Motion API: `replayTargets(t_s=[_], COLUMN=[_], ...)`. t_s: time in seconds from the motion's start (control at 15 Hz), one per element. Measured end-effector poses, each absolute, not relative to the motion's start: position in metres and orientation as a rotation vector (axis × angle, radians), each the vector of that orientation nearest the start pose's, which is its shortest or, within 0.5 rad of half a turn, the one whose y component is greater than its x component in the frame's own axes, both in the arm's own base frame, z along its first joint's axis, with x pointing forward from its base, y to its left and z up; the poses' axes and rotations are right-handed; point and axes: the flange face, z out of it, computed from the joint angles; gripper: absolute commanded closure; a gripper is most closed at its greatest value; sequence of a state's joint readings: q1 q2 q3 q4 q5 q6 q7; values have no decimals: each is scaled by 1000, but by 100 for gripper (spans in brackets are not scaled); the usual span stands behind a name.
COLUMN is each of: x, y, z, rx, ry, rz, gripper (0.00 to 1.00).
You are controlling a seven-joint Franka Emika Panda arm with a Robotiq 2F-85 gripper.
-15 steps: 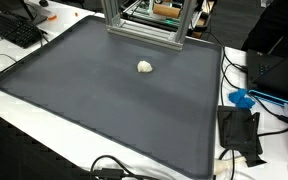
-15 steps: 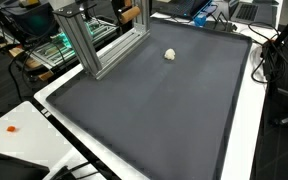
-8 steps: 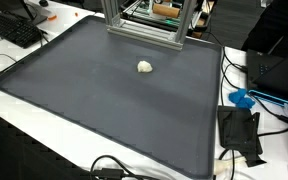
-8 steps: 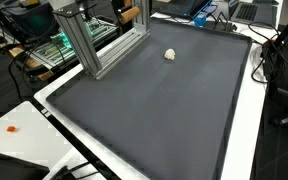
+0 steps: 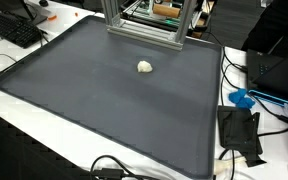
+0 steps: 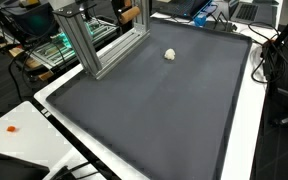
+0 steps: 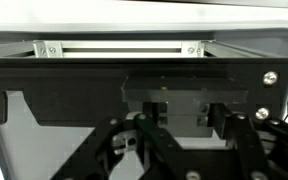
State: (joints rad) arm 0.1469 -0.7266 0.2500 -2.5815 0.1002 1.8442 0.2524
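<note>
In an exterior view, a black keyboard [image 5: 17, 28] lies at the far left on the white tabletop [image 5: 9, 105]. Beside it a large dark mat [image 5: 104, 105] covers most of the surface. An aluminium frame [image 5: 144, 24] stands at the mat's far edge. Just in front of it, and apart from it, a small white lump [image 5: 145, 67] rests alone on the mat. Right of the mat lie a blue object [image 5: 242, 98] and, nearer the camera, a flat black device [image 5: 239, 130] with cables.

In an exterior view from another side, a small orange speck [image 6: 12, 128] sits on the tabletop at the left. The frame [image 6: 96, 40] rises at the mat's left edge, and the lump [image 6: 170, 55] lies further right, near the far edge.

The jaws show only in the wrist view, as dark linkages low in the picture, close against a black housing [image 7: 84, 95] with a pale slot [image 7: 119, 47] above. Their tips blend into that dark background, so I cannot tell whether they are released or clenched. The lump is not seen there.
</note>
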Motion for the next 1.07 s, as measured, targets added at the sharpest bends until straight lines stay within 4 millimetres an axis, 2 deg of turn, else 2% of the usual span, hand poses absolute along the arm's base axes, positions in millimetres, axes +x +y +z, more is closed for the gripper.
replayTargets(t_s=[0.07,0.13,0.8,1.07], x=[304,304,305,313], y=[140,140,140,143], z=[479,480,481,497], rx=[-3213,-3212,-3203,-3178], ry=[-85,-86,-97,-142], rz=[5,3,-12,-125], gripper=[76,78,78,78])
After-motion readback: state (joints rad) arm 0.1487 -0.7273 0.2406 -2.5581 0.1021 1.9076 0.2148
